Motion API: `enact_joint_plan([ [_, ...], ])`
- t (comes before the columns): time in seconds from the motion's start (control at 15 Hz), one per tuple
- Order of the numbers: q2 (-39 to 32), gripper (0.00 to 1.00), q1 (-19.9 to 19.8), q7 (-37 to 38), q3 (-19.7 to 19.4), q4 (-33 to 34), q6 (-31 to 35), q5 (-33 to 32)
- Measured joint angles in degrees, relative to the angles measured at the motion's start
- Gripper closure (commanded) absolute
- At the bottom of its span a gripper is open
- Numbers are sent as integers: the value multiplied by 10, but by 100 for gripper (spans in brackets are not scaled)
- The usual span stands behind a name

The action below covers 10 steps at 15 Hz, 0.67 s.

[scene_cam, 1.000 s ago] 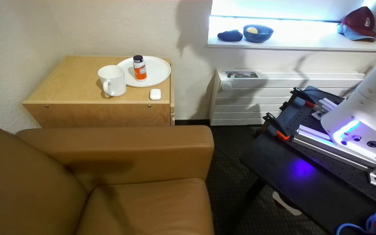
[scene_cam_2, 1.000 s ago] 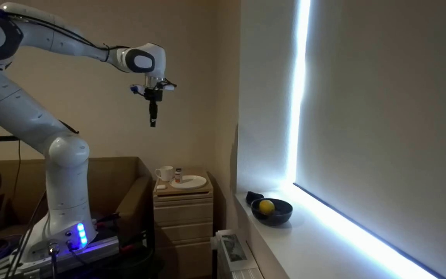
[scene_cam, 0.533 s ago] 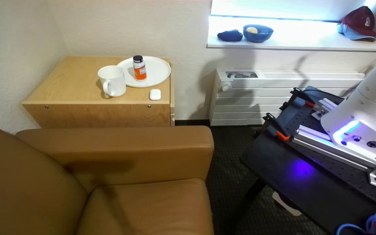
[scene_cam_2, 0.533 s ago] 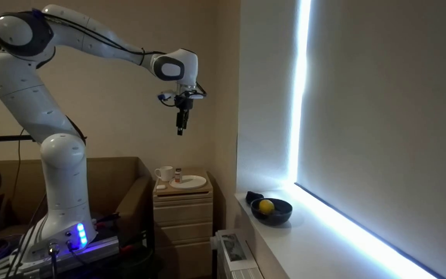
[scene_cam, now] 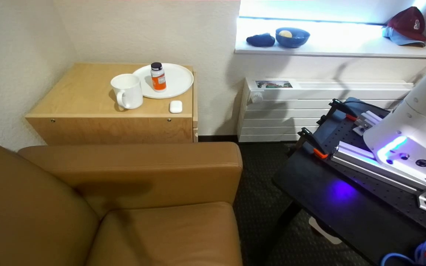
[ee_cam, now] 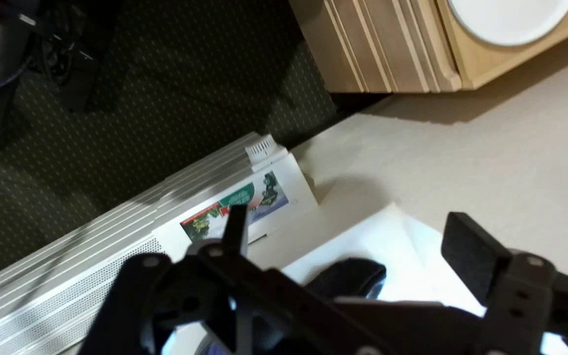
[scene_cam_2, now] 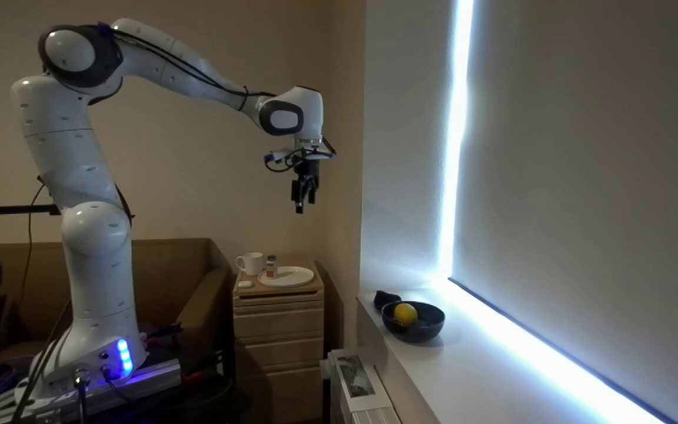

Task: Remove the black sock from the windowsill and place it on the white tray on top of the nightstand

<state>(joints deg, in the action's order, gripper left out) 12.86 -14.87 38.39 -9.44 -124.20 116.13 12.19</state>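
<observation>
Right, your tool [scene_cam_2: 306, 206] hangs high, its jaws spread wide and nothing pinched between them; the wrist view shows that plainly. Lower down, well apart from it, there's your black sock [scene_cam: 260, 40], lying bunched on the windowsill counter [scene_cam_2: 480, 377], near the front edge and close to the end corner that faces the nightstand counter [scene_cam: 87, 92]. No contact there at all. Just beside the sock sits the dark bowl [scene_cam_2: 414, 337] with a yellow fruit [scene_cam_2: 405, 314] in it; whether sock and bowl touch, you can't tell from here.

Now look across to the nightstand counter: at the corner nearest the windowsill counter lies the white tray [scene_cam: 179, 79], carrying a pill bottle [scene_cam: 158, 77] but no sock. A small white case [scene_cam: 176, 107] sits near a neighbouring corner, and just beside the tray stands the white mug [scene_cam: 128, 92].

So, how far along are you? Early days, it seems: none of the transfer is done, and this looks like the approach. Left for you: line up over the sock, come down, pinch it without nudging the bowl, lift, swing across, lay it on the tray and let go. Favour the tray's side away from the mug, as a dragging sock could well topple that bottle.
</observation>
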Motion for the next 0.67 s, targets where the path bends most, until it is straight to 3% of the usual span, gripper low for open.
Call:
enact_joint_plan([
  [0.33,-163,0,-3,104,-34,108,76,28],
  [0.67,-177,0,-2,147,-35,131,76,26],
])
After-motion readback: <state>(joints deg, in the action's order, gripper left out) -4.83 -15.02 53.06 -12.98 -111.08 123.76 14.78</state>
